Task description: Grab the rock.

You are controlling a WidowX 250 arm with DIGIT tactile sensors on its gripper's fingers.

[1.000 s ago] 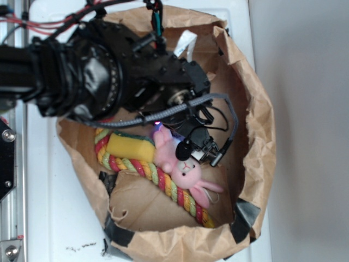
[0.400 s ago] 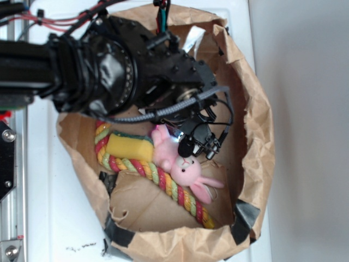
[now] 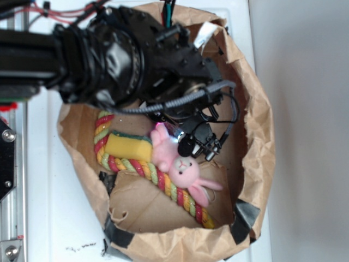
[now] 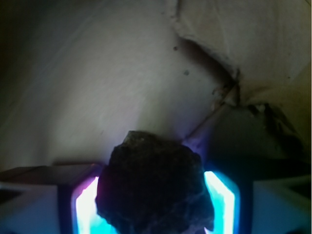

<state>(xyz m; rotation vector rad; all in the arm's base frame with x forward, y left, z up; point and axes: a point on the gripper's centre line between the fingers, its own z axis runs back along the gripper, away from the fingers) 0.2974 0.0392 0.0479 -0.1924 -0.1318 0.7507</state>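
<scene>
Wrist view: the rock (image 4: 155, 184) sits dead centre between the two lit fingers (image 4: 87, 207), one at 9 o'clock of it and one at 3 o'clock. Dark, rough, blocky; no clear long axis, roughly as wide as tall. Both glowing pads lie right against its flanks with no gap visible, so the gripper (image 4: 153, 209) reads as narrowed onto the rock (whether it bears the weight or the rock rests on the paper below, I cannot tell). Pale bag floor beyond it toward 12 o'clock, with a torn fold at 1 to 2 o'clock.

Exterior view: the gripper (image 3: 203, 146) is down inside the brown paper bag (image 3: 256, 147), at about 2 o'clock from the pink plush bunny (image 3: 185, 172). The rock itself is hidden here behind the black fingers and cabling.

Bag contents:
- the bunny, near centre, head toward 5 o'clock
- yellow sponge block (image 3: 128, 147) with green edge, at 9 o'clock of the bunny, touching it
- striped rope (image 3: 163, 183) looping from the sponge down toward 5 o'clock, passing under the bunny
- cardboard flap along the 6 o'clock side

Judgement: the grasp looks made or nearly so; the coming move is a straight lift. The bunny lies just beside the fingers, so snagging it is a risk.
</scene>
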